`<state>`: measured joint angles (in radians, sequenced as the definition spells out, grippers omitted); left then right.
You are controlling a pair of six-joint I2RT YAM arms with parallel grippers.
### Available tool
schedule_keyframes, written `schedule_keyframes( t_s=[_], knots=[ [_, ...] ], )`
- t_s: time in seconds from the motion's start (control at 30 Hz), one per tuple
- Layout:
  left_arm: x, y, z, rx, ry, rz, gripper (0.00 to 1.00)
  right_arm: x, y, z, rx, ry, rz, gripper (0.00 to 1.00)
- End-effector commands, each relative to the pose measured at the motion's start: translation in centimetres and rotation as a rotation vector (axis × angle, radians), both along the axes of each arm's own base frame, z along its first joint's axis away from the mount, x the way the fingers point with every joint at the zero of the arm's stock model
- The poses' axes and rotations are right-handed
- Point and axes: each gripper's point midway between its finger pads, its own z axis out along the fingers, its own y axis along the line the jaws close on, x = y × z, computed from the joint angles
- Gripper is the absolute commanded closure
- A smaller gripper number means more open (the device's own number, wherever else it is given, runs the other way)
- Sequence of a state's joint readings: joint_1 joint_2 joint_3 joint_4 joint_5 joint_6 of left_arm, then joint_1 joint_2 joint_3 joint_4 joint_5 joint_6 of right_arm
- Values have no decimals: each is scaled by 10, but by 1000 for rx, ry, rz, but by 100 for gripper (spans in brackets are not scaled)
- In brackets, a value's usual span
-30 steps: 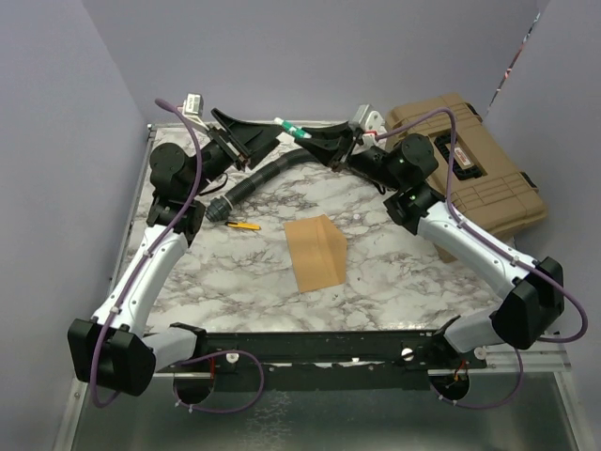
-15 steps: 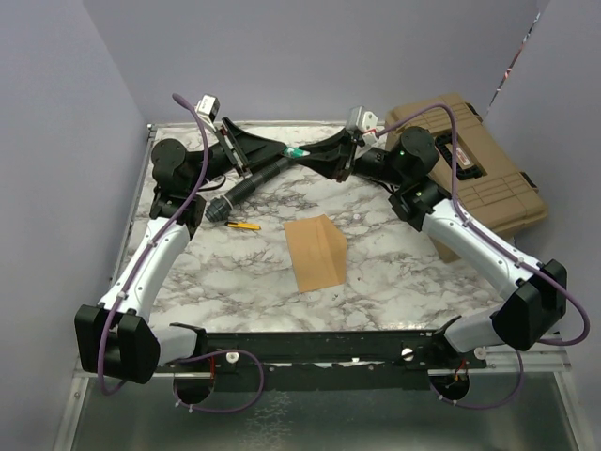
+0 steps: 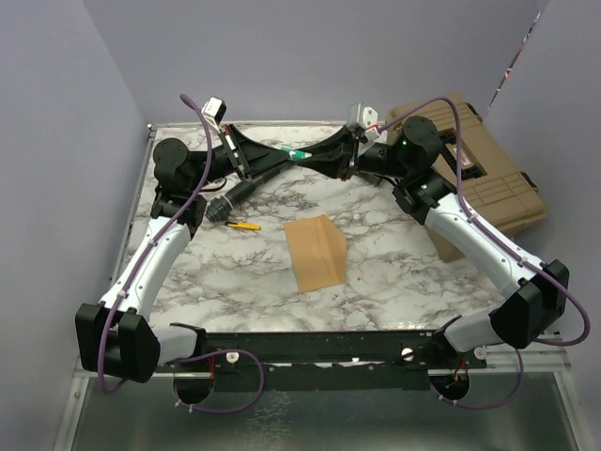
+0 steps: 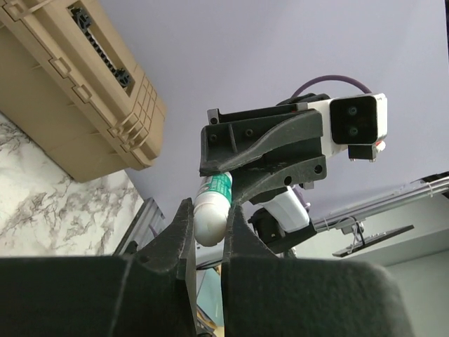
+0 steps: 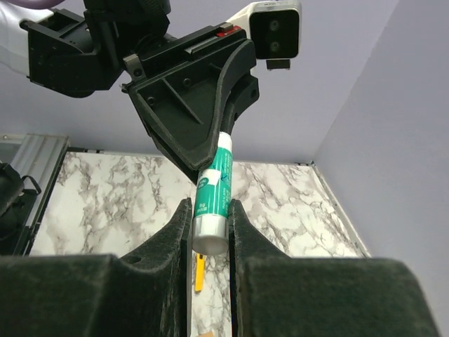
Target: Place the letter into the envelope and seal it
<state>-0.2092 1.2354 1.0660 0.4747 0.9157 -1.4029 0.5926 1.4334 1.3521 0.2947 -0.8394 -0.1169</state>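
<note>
White cylindrical glue stick with green label (image 5: 214, 196): in the air over the far side of the white-grey marbled tabletop (image 3: 394, 272). Left fingers (image 4: 175, 239) clench one end, right fingers (image 5: 175, 239) the other. Kraft-brown paper envelope (image 3: 315, 254): flat, mid-tabletop, well apart from both.

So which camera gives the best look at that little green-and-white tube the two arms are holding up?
The right wrist view: the tube fills the centre, green label showing. The left wrist view shows mainly its white end; from above it is a tiny sliver.
</note>
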Motion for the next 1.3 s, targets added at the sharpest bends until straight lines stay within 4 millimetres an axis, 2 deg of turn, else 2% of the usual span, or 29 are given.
schedule_keyframes(
  t_s=[0.0,0.07,0.17,0.3,0.33,0.43,0.8,1.07,1.27],
  knots=[
    [1,-1,-10,22,14,-24,100,-9,3,4,1,-1,71,96],
    [1,-1,-9,21,9,-23,100,-8,4,2,3,3,73,92],
    [0,0,-6,15,9,-15,100,-7,5,3,38,19,64,68],
    [1,1,-3,-3,14,2,100,-5,6,9,126,48,67,45],
    [0,1,-2,-8,17,1,100,-5,7,9,144,48,73,43],
    [0,2,-1,-28,28,2,100,-4,9,13,206,25,89,41],
    [3,4,4,-112,81,4,100,9,19,6,295,-47,42,41],
    [5,9,5,-190,123,38,100,16,16,16,375,-43,3,43],
    [-1,17,18,-293,105,43,100,16,16,18,395,-41,12,43]
  ],
)
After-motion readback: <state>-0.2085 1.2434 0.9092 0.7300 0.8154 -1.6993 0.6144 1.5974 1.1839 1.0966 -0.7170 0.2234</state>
